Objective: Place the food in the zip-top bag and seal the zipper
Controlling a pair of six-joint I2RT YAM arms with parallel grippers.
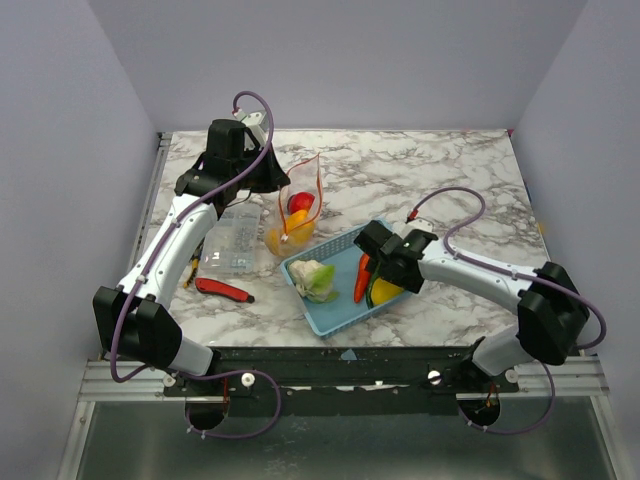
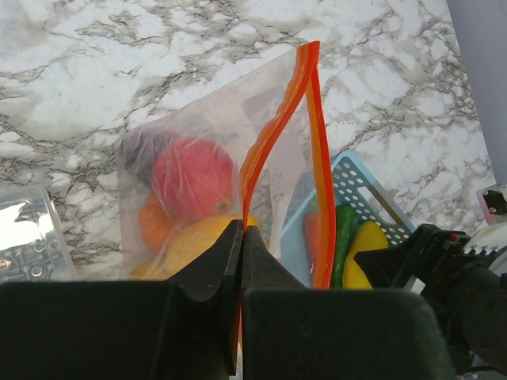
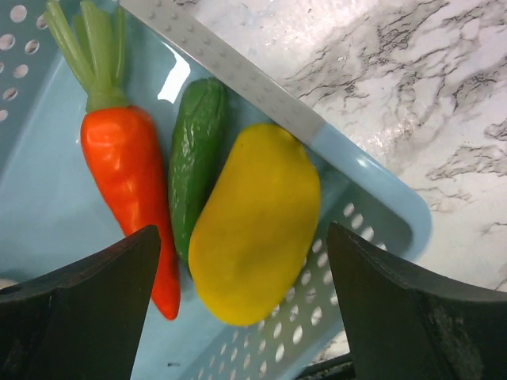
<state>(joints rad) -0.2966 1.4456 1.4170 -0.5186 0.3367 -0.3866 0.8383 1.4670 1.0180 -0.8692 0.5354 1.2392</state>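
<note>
Our left fingers (image 2: 210, 267) pinch shut on the zipper (image 2: 318, 158), while our right fingers (image 3: 79, 301) gape wide, empty, above the yellow fruit (image 3: 253, 226).

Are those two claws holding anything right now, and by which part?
The left gripper pinches the zip-top bag by one side of its orange zipper. The right gripper is open above the yellow fruit in the basket, holding nothing.

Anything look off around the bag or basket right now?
Nothing stands out. The zip-top bag stands upright, its zipper pinched by the left gripper; the remaining food lies inside the blue basket, none spilled.
</note>
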